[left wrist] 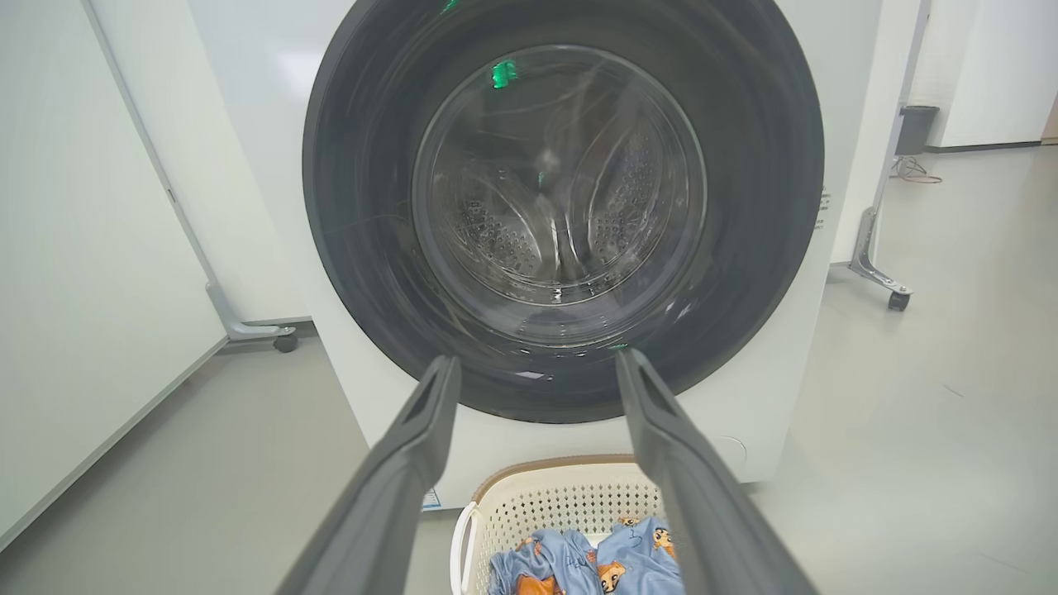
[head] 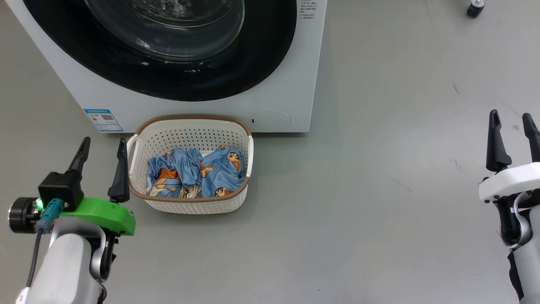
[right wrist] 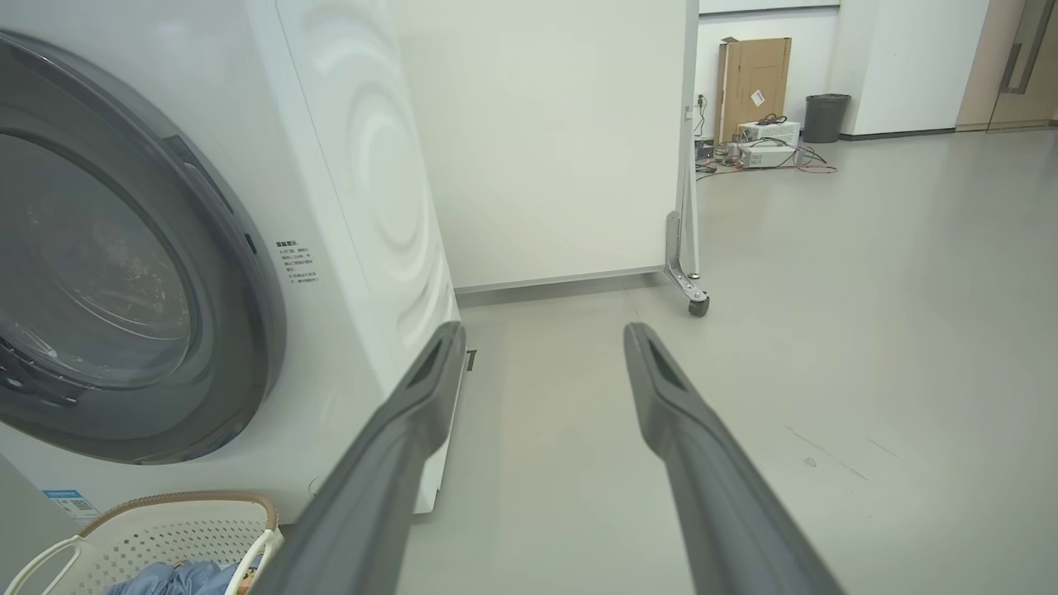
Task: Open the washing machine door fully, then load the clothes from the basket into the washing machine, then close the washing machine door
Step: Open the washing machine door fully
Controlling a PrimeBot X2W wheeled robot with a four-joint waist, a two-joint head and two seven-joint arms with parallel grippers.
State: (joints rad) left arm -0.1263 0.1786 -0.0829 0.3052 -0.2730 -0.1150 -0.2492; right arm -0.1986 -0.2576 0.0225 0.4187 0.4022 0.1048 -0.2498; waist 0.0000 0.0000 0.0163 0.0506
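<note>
Where washing machine (head: 303, 93) meets floor (head: 379, 169), blue QR sticker (head: 103, 120), otherwise illegible.

The left pincer (head: 105, 140) had two long, dark, tapering fingers (head: 121, 173) set on a bright green bracket (head: 103, 215). A black block (head: 61, 188) sat beside a glowing green light (head: 39, 204). A teal plug (head: 48, 212) trailed a grey cable (head: 34, 257) past a black round cap (head: 19, 216). The forearm (head: 63, 270) was pale white. The right pincer (head: 510, 114) bore the same dark fingers on a white housing (head: 512, 181).

Basket (head: 190, 206), washing machine (head: 300, 80) on floor (head: 379, 198)
</note>
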